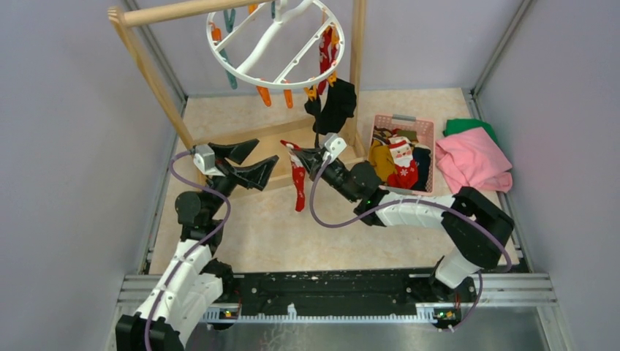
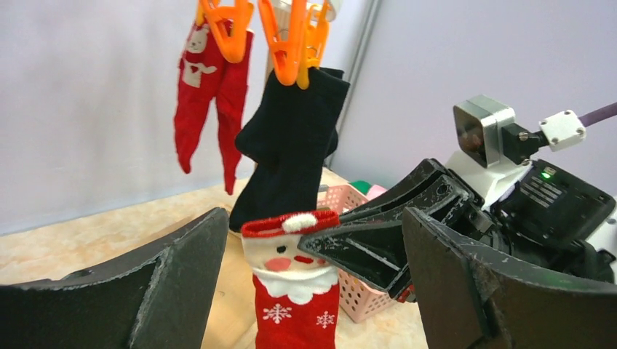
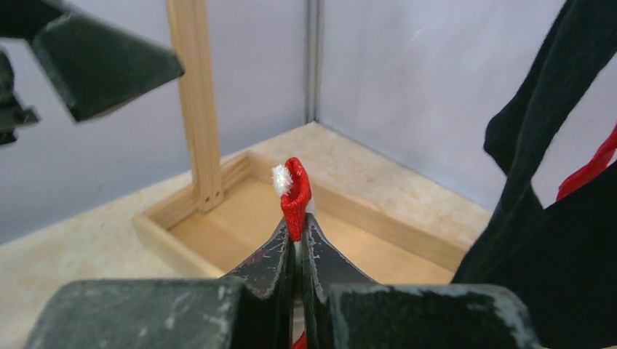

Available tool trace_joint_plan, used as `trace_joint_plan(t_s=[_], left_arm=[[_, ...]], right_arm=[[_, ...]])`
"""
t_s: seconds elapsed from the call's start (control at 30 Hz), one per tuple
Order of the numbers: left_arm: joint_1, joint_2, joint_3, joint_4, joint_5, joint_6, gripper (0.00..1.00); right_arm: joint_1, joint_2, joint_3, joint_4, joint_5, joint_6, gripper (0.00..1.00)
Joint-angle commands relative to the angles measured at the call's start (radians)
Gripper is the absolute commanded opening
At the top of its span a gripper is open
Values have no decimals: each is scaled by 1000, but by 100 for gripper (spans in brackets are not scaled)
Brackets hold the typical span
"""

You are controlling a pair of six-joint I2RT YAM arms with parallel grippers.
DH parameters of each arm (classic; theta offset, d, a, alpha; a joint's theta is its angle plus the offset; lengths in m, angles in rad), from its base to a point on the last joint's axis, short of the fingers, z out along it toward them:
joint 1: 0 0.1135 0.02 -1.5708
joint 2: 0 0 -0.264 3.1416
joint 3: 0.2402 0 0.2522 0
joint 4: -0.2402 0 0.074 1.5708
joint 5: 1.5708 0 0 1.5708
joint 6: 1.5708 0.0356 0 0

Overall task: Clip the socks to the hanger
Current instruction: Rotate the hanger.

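I have the right gripper (image 3: pixel 298 240) pinching the Santa sock (image 2: pixel 295 298) by its cuff, with the left gripper (image 2: pixel 314 225) jaws spread wide just short of it.

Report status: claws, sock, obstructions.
Right claw shut on red Santa-face fabric sock. Left claw open, facing it. Round white plastic hanger overhead. Clipped black sock hangs nearby.

The white-and-black left arm (image 1: pixel 183 270) rises from its base, folds at the elbow and points at the red Santa-face fabric sock (image 1: pixel 298 179). Its black two-finger left tool (image 1: pixel 265 152) is spread wide, just short of that sock. The white-and-black right arm (image 1: pixel 409 210) reaches low across to the same sock, and the black right tool (image 3: pixel 297 233) is pinched tight on the sock's cuff.
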Motion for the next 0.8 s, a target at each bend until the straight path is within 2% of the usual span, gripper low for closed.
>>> trace_joint_plan(t_s=[0.0,0.3,0.77], left_arm=[[7,-8,-22,21,-79,21,94],[7,11,-39,47,-74,11,94],[7,89,-32,178,47,-37,94]], right_arm=[[26,64,100,186,223,-12,0],[16,123,138,320,469,-95,0],[-173,-9,30,262,449,-12,0]])
